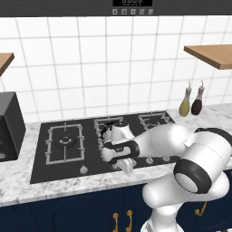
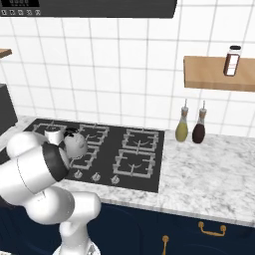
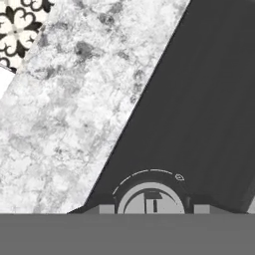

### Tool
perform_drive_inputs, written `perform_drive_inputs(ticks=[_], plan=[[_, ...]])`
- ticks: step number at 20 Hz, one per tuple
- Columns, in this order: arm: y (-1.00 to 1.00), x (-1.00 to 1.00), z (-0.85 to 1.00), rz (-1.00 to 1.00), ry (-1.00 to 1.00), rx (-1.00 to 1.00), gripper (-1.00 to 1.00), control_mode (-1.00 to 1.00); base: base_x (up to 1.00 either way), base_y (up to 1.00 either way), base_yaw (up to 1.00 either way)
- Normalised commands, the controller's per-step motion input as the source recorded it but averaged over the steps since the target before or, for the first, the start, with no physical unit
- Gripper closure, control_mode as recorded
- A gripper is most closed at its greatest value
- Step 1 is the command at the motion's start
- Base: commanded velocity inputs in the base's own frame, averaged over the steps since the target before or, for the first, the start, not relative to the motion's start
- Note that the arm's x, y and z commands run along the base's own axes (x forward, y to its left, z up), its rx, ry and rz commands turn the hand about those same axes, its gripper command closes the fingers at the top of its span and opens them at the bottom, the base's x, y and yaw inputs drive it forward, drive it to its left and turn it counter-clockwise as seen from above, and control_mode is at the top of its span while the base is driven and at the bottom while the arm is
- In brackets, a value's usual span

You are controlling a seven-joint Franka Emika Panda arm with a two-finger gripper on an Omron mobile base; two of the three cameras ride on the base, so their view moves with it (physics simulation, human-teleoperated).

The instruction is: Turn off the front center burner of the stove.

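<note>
One silver knob [image 3: 151, 200] sits right at the bottom of the hand view, on the black glass of the stove [image 1: 41, 154], with a thin white arc and a small flame mark printed around it. The gripper [image 1: 124, 165] hangs just over the knob row at the cooktop's near edge, roughly in line with the middle grate section. The front center burner [image 2: 85, 158] is the nearer half of that middle section, partly hidden behind the arm in both base views. I can't tell whether the fingers are spread or closed; the hand's own body covers them from the base cameras, and the tips barely rise above the bottom of the hand view.

To do this well, I'd first check that this knob is the one for the front center burner, since several alike sit in a row, such as the one further left [image 1: 84, 170]. Then centre the fingers either side of it, grip firmly, and twist about the knob's own axis until the pointer reaches off.

The marble counter [image 3: 60, 124] runs alongside the glass edge, and two bottles [image 2: 191, 127] stand close together to the right.
</note>
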Motion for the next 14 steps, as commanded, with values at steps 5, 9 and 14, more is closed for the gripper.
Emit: perform_drive_inputs(ticks=[5, 9, 14], plan=[[-0.05, -0.13, -0.02, -0.40, 0.00, 0.02, 1.00, -1.00, 0.00, 0.00, 0.00], [-0.04, -0.16, -0.07, -0.38, 0.00, 0.02, 1.00, -1.00, 0.00, 0.00, 0.00], [-0.06, -0.18, -0.05, -0.38, 0.00, 0.04, 1.00, -1.00, 0.00, 0.00, 0.00]])
